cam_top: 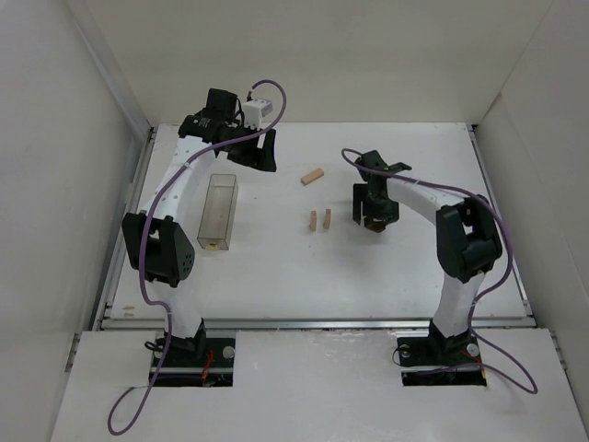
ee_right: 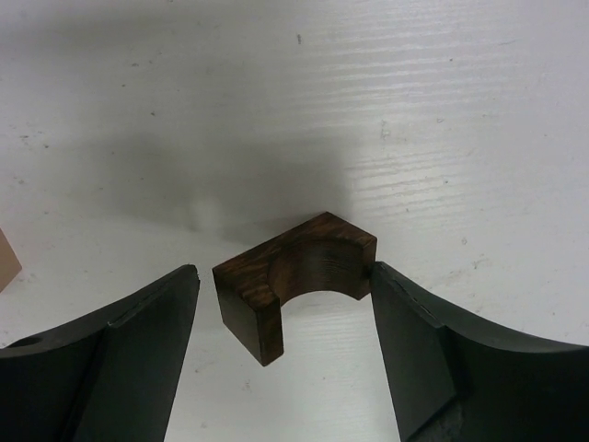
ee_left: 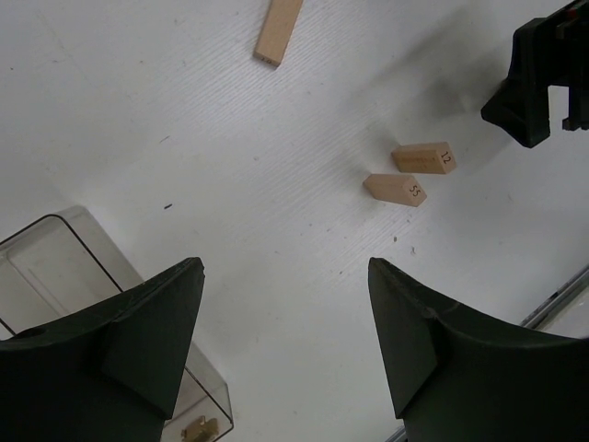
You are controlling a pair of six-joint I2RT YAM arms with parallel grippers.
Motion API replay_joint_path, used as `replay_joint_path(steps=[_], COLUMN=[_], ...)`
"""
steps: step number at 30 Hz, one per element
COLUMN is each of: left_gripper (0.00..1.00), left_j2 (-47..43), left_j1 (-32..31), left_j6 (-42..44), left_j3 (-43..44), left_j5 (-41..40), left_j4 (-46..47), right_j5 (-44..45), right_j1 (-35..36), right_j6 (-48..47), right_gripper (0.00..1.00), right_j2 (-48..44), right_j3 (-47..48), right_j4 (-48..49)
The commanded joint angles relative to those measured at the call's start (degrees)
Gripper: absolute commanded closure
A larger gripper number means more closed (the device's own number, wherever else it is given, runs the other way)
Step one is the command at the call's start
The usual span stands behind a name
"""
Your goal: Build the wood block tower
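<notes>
Beside the two upright blocks, right gripper gapes around a dark piece; left gripper spread, empty; crossbar block lies unplaced.

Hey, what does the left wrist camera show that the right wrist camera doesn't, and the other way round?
Only the left wrist: two numbered tan blocks side by side, a third tan block lying farther off, and the clear box with a small wooden piece inside.
Only the right wrist: a dark brown arched block inside the open right gripper.
Both: the white table, seen past an open gripper; the left gripper is empty.
</notes>
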Motion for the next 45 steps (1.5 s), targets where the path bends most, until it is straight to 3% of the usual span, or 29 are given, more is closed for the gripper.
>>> replay_joint_path(steps=[1,13,18,25,45], left_gripper=[0.31,0.31,0.31,0.31,0.31], left_j2=[-1.94,-1.94,-1.94,-1.94,-1.94], left_j1=[0.29,0.29,0.29,0.29,0.29], left_j6=[0.59,0.59,0.59,0.59,1.11], left_j3=[0.76,0.76,0.76,0.76,1.28], left_j5=[1.59,1.59,1.59,1.59,1.59], left_j4=[-0.25,-0.25,-0.78,-0.78,-1.31], right_j5=[1.46,3.74,4.45,3.31,-0.47], right_j1=[1.99,4.46,4.46,2.88,0.59], right_j6=[-0.35,-0.35,0.18,1.41,0.80], right_gripper=[0.20,0.17,0.09,0.08,0.21], right_j2=[0.19,-1.39,-1.39,-0.25,0.37], right_j3=[2.67,4.96,4.43,1.54,-0.40], right_j4=[-1.34,-2.93,-3.46,-1.35,3.66])
